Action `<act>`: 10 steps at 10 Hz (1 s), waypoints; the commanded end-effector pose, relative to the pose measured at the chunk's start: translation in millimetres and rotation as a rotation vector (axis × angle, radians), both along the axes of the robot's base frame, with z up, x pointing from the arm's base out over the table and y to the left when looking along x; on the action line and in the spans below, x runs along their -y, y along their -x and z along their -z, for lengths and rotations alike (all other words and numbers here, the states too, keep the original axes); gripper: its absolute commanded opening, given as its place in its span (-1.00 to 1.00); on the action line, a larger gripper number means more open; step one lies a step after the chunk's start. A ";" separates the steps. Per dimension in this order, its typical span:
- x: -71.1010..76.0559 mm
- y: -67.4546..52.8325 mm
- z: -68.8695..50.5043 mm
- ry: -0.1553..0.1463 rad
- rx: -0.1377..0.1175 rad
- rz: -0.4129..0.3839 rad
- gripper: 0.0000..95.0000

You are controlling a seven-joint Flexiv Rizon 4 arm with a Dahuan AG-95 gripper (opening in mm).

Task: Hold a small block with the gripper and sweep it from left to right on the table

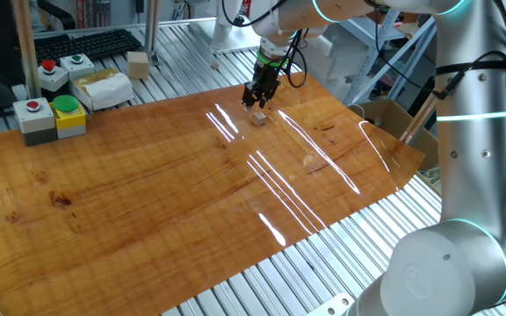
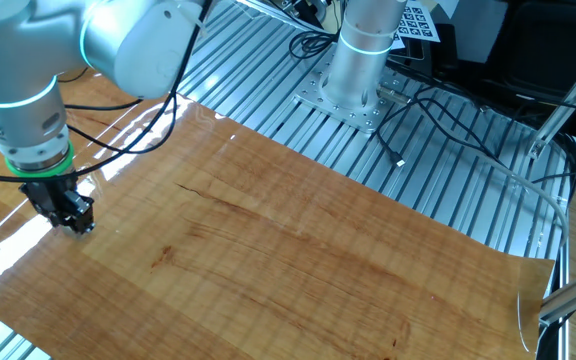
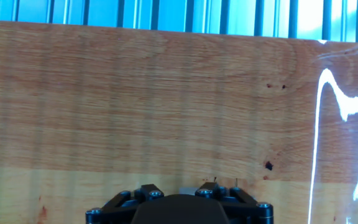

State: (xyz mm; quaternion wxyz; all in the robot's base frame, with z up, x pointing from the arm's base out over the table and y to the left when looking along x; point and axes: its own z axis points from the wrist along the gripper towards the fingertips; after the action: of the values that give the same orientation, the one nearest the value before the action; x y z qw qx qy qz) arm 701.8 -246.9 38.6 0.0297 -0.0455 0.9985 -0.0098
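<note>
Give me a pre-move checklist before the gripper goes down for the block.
1. Block on the table, not yet held: ok.
2. Gripper over the block: cannot tell; it hangs just up and left of it in one fixed view.
3. Jaws wide enough: cannot tell.
4. Block visible in hand view: not ok, hidden behind the gripper body.
5. Board beside the block free for the sweep: ok.
6. Button boxes off the board: not ok, two stand on its edge.
</note>
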 end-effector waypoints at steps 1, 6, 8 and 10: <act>0.7 0.0 1.2 -0.002 -0.001 -0.004 0.20; 6.7 0.3 7.2 -0.006 -0.003 -0.012 0.20; 7.2 1.2 8.1 -0.009 -0.004 -0.012 0.20; 5.9 5.2 10.5 -0.012 -0.003 -0.011 0.20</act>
State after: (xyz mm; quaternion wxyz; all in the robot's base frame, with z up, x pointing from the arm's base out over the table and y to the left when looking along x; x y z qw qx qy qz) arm 697.0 -252.9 26.3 0.0292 -0.0507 0.9983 -0.0033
